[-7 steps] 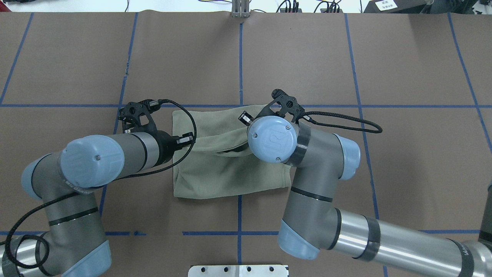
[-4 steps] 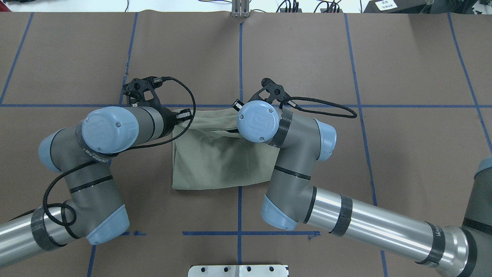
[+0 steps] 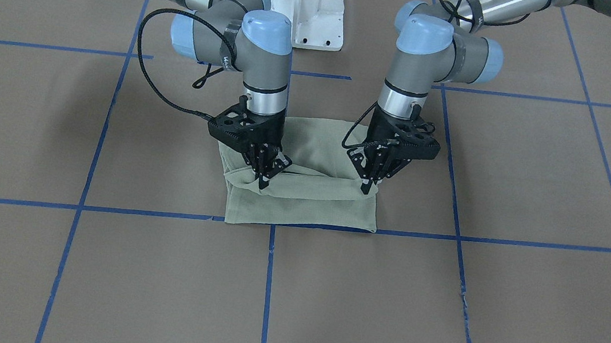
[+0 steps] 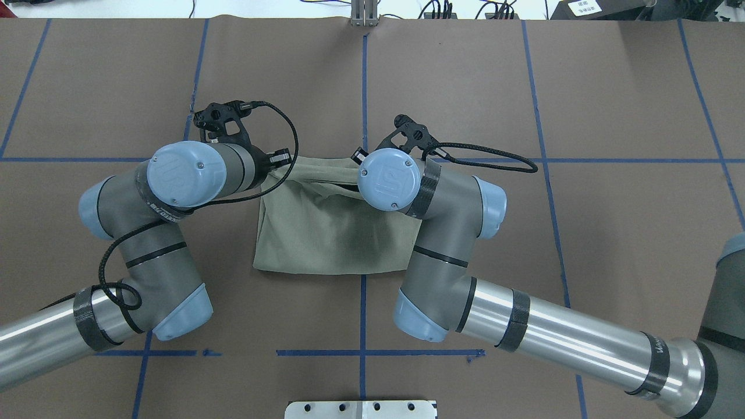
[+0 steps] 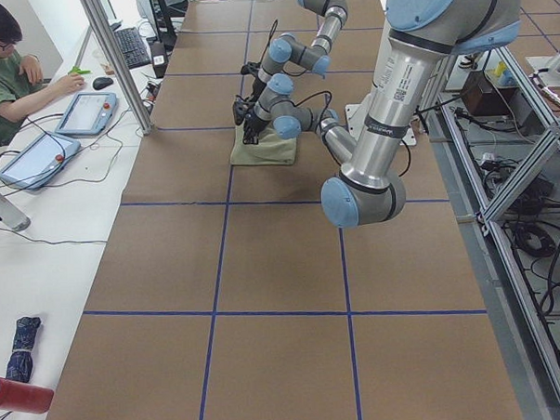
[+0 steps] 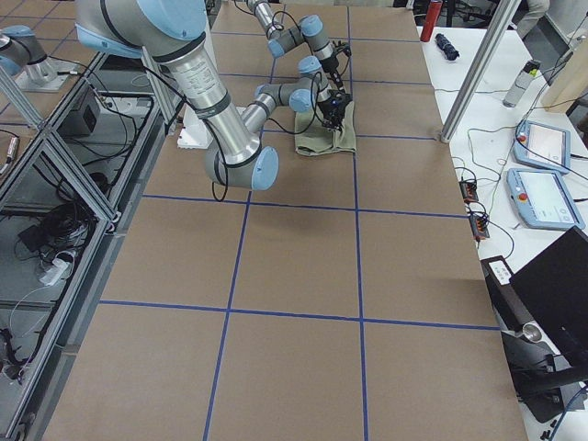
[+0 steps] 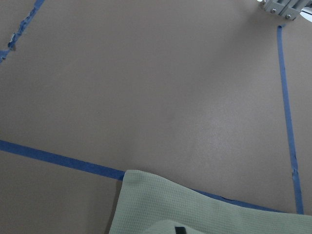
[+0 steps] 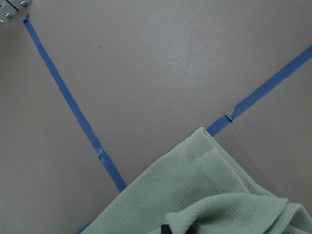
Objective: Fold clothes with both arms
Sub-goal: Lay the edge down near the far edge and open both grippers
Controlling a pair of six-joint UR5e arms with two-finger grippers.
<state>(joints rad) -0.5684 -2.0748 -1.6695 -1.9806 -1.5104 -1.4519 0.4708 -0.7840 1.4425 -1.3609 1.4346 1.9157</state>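
Note:
The sage-green shirt (image 3: 301,208) lies folded into a rough rectangle on the brown table, also seen from above (image 4: 326,233). Its upper layer is lifted along a taut edge between my two grippers. My left gripper (image 3: 366,187) is shut on that edge at the view's right. My right gripper (image 3: 264,181) is shut on bunched cloth at the view's left. Both point down at a slant, near the shirt's side farthest from my base. In the overhead view the wrists hide the fingers. Each wrist view shows a green corner, shirt (image 7: 195,209) and shirt (image 8: 209,190), over blue tape.
Blue tape lines (image 3: 270,282) grid the brown table cover. My white pedestal base (image 3: 301,4) stands behind the shirt. A metal bracket (image 4: 364,14) sits at the far table edge. A seated person (image 5: 4,64) and tablets (image 5: 90,111) are at a side table.
Both grippers have carried the shirt's lifted edge away from my base toward the far blue line. The fold has lengthened and the whole shirt has shifted slightly with them.

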